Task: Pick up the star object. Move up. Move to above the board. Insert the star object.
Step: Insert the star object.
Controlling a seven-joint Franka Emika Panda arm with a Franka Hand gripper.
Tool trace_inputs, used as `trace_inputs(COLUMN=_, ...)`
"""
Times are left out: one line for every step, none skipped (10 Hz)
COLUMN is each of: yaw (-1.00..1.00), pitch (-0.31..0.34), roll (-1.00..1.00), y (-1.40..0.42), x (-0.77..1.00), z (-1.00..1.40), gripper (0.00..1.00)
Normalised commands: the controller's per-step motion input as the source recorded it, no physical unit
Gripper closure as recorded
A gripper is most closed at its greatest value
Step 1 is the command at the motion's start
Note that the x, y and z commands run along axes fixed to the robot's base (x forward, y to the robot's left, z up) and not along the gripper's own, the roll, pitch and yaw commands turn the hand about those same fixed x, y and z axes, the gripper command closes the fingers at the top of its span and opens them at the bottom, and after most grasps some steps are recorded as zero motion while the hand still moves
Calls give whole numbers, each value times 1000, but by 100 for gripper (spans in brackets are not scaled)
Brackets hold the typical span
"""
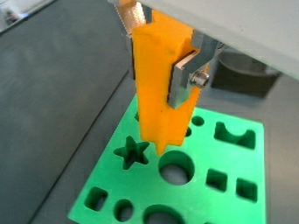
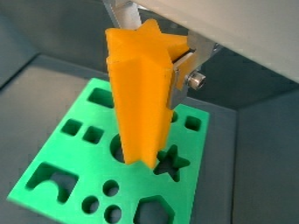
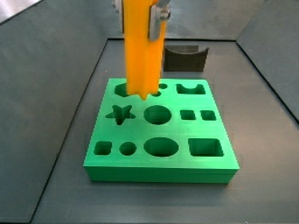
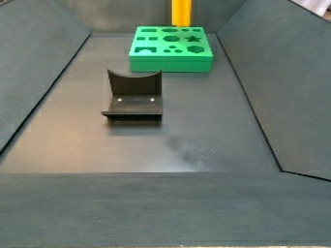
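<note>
Worktop (image 4: 168, 136) dark grey; fixture (image 4: 132, 95) sits mid-left in a side view, well apart from the board (image 3: 163, 162), which is at the upper centre. Star object (image 3: 142, 48) hangs upright over the board's upper left, tip near the surface, w/ claw (image 1: 163, 66) clenched on its upper part. Pick, lift & transfer look done; star hole (image 3: 119, 113) sits beside the tip, so alignment & insertion remain.
</note>
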Motion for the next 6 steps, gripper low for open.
trace_inputs(yaw=-314, pitch=0, roll=-4, y=0, x=37, z=0, gripper=100)
trace_inputs(yaw=0, pitch=0, roll=4, y=0, x=0, z=-40, gripper=100)
trace_inputs(yaw=0, pitch=0, roll=27, y=-80, x=-89, z=-283, gripper=100)
trace_inputs(yaw=0, pitch=0, roll=43, y=-77, x=-146, z=-280, gripper=100)
trace_inputs(yaw=0, pitch=0, roll=54, y=-49, x=-203, z=-206, gripper=100)
trace_inputs(yaw=0, pitch=-16, roll=0, y=-49, x=-269, z=-137, gripper=100)
